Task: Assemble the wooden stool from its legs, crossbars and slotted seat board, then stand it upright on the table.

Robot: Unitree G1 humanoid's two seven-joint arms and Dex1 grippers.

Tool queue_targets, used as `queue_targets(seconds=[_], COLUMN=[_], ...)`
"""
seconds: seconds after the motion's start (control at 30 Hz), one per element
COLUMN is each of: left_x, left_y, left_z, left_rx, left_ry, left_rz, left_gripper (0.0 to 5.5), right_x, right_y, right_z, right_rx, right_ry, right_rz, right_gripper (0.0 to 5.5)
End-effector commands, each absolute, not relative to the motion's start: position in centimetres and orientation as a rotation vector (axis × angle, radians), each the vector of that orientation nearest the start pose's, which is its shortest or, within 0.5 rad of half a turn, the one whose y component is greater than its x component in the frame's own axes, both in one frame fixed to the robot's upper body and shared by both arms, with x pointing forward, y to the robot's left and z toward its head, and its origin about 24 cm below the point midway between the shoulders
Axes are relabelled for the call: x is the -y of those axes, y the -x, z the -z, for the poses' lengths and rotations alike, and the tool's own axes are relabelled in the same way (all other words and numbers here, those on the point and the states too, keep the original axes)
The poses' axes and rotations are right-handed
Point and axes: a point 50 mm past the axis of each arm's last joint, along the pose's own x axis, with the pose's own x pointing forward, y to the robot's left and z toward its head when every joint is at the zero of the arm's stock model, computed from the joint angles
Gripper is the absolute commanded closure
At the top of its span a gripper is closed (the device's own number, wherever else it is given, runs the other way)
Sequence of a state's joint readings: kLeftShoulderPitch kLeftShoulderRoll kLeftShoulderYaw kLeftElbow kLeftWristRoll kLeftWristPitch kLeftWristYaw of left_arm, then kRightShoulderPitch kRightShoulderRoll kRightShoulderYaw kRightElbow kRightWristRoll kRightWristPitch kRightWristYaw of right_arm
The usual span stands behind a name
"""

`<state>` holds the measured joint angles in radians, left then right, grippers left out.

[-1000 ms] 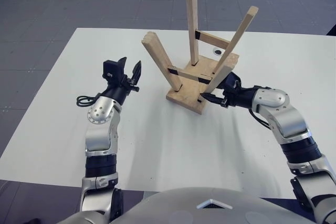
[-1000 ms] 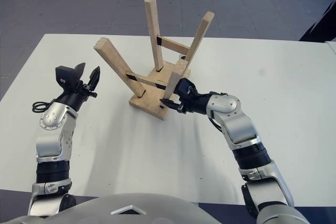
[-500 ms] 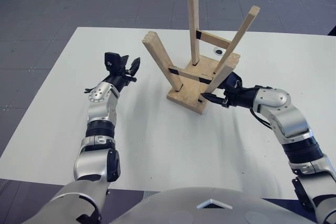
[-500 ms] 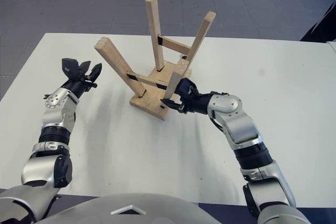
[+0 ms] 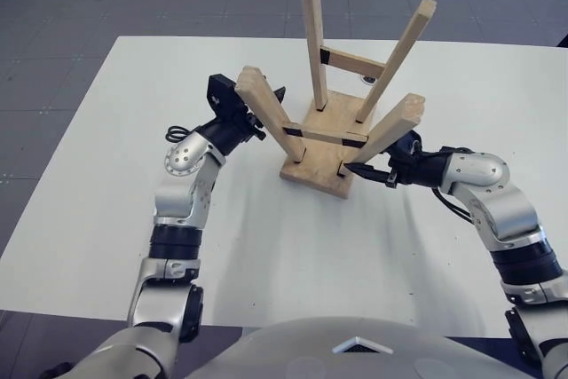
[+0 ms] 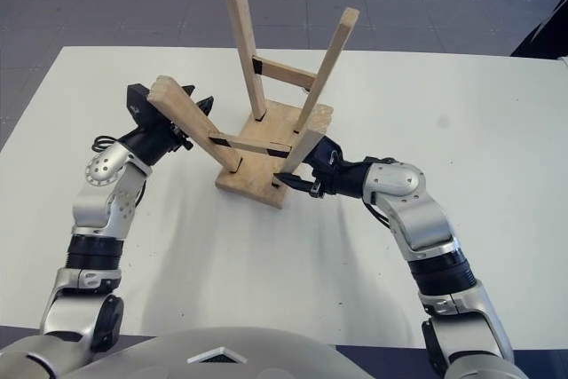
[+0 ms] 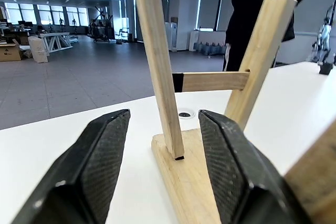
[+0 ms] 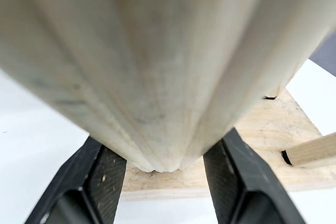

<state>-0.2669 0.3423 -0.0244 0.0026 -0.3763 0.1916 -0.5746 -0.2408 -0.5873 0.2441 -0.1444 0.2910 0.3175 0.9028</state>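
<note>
In the right gripper, the near stool leg

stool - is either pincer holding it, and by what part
The right pincer holds the stool by its near right leg, where it meets the seat board. The left pincer is open, holding nothing.

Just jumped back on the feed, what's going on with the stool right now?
The stool sits upside down on the white table, seat board flat and all four legs pointing up with the crossbars in. The right end effector is clamped on the near right leg at its base. The left end effector is open beside the near left leg, gripping nothing. The stool is not yet stood upright.
</note>
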Motion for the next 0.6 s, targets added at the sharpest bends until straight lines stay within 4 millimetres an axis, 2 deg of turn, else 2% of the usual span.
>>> queue_targets(seconds=[0.03, 0.1, 0.17, 0.2, 0.27, 0.33, 0.4, 0.53, 0.6], left_x=[-10.3, -15.0, -18.6, -19.9, -21.3, -20.9, -19.1, -12.4, -9.9], left_y=[-26.7, -28.5, -29.2, -29.2, -29.0, -28.7, -28.4, -26.4, -25.2], left_z=[-14.0, -15.8, -18.7, -20.1, -23.4, -25.6, -26.6, -27.5, -27.5], left_rx=[0.216, 0.256, 0.325, 0.368, 0.458, 0.497, 0.489, 0.326, 0.243], left_ry=[-0.128, -0.154, -0.167, -0.174, -0.169, -0.158, -0.135, -0.025, 0.007], left_rz=[0.977, 0.664, 0.426, 0.344, 0.266, 0.298, 0.389, 0.730, 0.852], left_gripper=[3.02, 3.02, 3.02, 3.02, 3.02, 3.02, 3.02, 3.02, 3.02], right_x=[16.9, 16.7, 16.2, 16.0, 15.9, 16.0, 16.1, 15.9, 15.3], right_y=[-24.0, -23.9, -23.6, -23.5, -23.1, -23.0, -23.5, -24.6, -25.2], right_z=[-2.3, -2.4, -2.3, -2.2, -1.9, -2.0, -2.1, -2.0, -1.6], right_rx=[-0.638, -0.630, -0.628, -0.631, -0.644, -0.650, -0.643, -0.640, -0.639], right_ry=[0.330, 0.314, 0.296, 0.293, 0.285, 0.285, 0.292, 0.294, 0.295], right_rz=[-1.000, -0.985, -0.982, -0.986, -0.987, -0.980, -0.947, -0.859, -0.828], right_gripper=[3.47, 3.47, 3.47, 3.47, 3.47, 3.47, 3.47, 3.47, 3.47])
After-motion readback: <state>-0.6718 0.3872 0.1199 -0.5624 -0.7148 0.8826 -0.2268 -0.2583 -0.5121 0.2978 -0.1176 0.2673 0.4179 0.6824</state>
